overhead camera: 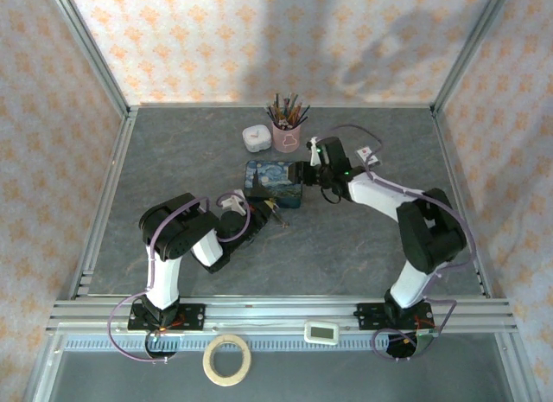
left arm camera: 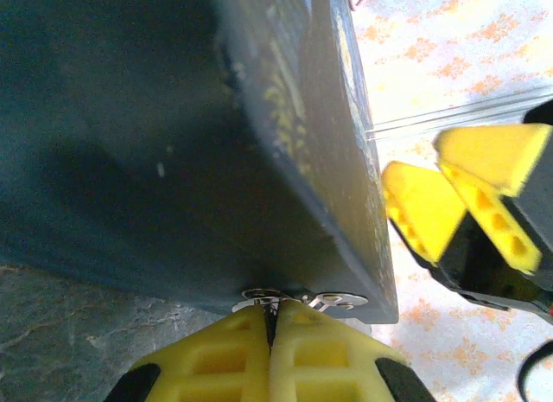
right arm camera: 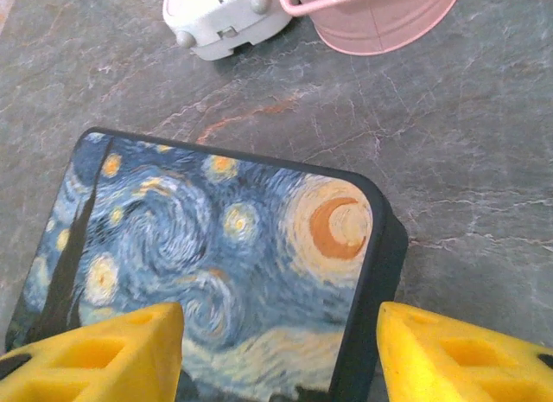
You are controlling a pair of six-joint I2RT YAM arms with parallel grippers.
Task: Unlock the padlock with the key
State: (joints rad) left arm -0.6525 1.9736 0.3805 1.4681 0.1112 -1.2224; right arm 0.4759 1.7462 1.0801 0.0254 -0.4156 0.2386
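Observation:
The blue starry-night tin (overhead camera: 274, 183) lies mid-table. My left gripper (overhead camera: 266, 213) is at its near side, shut, fingertips (left arm camera: 275, 309) against the tin's dark wall (left arm camera: 173, 160). Pinched at the tips is thin silvery metal: the key (left arm camera: 341, 298), its flat holed head sticking out right, and a thin loop (left arm camera: 259, 293) to the left. The padlock's dark body is hidden behind my fingertips. My right gripper (overhead camera: 304, 175) hovers open over the tin's right end (right arm camera: 278, 333), one finger above the painted lid (right arm camera: 216, 246), the other past the tin's edge. Its yellow fingers (left arm camera: 449, 203) show beyond the tin.
A pink cup of pencils (overhead camera: 287, 134) (right arm camera: 380, 17) and a small white object (overhead camera: 254, 138) (right arm camera: 225, 22) stand just behind the tin. A white card-like item (overhead camera: 367, 156) lies back right. A tape roll (overhead camera: 226, 359) and a small white device (overhead camera: 322, 333) sit on the front rail.

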